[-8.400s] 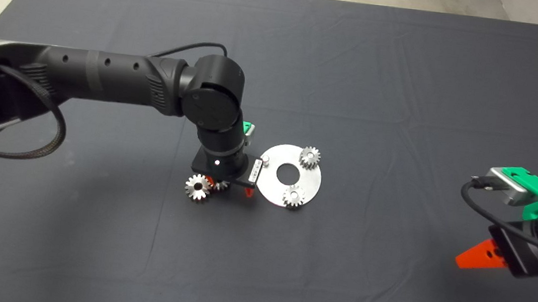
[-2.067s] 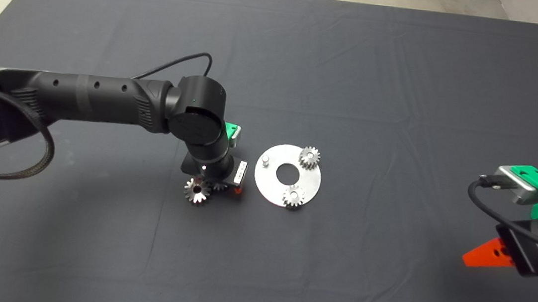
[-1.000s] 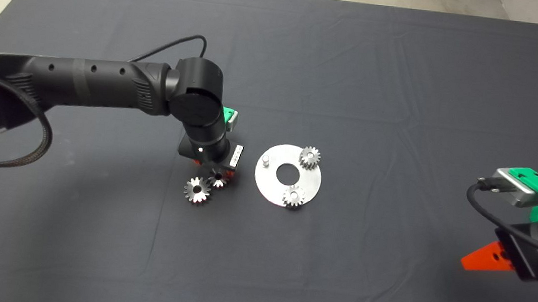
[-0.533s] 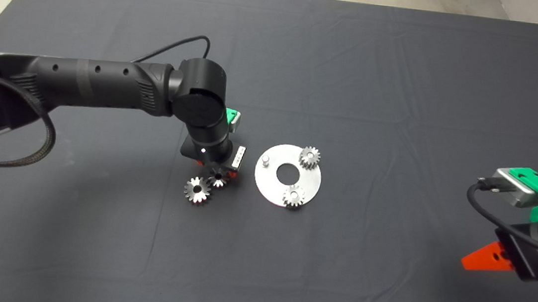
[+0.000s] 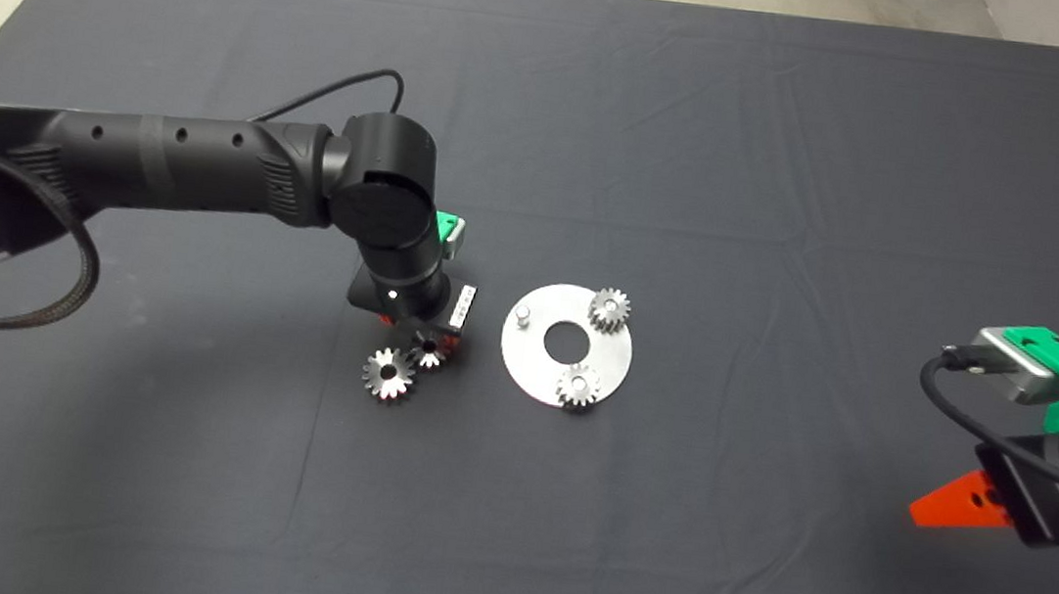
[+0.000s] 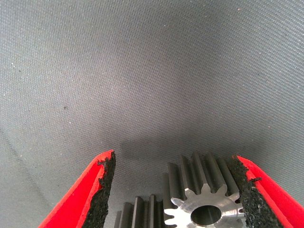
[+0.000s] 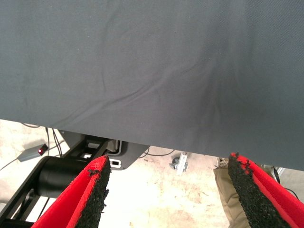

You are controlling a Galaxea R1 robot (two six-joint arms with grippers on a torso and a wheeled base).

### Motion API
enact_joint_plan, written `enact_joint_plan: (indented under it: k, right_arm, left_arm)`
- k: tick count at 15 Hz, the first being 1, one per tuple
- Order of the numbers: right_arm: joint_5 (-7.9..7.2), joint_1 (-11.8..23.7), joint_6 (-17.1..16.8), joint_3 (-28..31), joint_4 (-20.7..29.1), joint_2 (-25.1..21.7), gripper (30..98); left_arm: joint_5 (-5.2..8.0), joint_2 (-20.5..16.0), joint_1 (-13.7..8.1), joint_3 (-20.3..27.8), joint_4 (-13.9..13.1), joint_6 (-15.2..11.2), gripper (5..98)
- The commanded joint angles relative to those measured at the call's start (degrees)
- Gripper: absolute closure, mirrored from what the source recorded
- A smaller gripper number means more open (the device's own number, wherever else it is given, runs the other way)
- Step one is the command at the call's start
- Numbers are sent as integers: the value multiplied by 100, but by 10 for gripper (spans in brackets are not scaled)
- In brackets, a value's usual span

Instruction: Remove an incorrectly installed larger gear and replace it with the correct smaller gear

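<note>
The larger gear [image 5: 387, 373] lies flat on the mat, left of the round silver plate [image 5: 536, 376]. The smaller gear [image 5: 428, 351] lies right beside it. My left gripper [image 5: 427, 343] hangs over the smaller gear with its fingers open around it. In the left wrist view the smaller gear [image 6: 204, 190] rests against one pad [image 6: 244, 190], with a gap to the other pad [image 6: 102, 190]. The larger gear's teeth [image 6: 137, 211] show beside it there. The plate carries two more small gears [image 5: 609, 308] [image 5: 578, 385] and a bare peg [image 5: 523, 314]. My right gripper [image 5: 948, 505] waits open at the lower right.
The plate has a round centre hole [image 5: 567, 342]. The right wrist view shows the right gripper [image 7: 168, 161] above the mat's edge [image 7: 156, 142], with floor and a stand beyond. The mat has light creases.
Since 8.4 s ago my left arm has drawn back to the left and the smaller gear has come into sight between its fingers. Over the last second it has barely moved. The right arm stays parked.
</note>
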Motion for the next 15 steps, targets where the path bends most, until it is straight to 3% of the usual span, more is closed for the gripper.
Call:
enact_joint_plan:
  k: [1, 5, 15]
  right_arm:
    - [-3, 118, -18, -3, -137, -10, 625]
    - [-3, 118, -18, -12, -137, 8, 625]
    - [-3, 118, -18, -47, -137, 25, 625]
  left_arm:
    - [57, 14, -66, 114, -193, -88, 432]
    - [65, -13, -66, 61, -482, -88, 432]
    - [67, -48, -75, 78, -605, -88, 432]
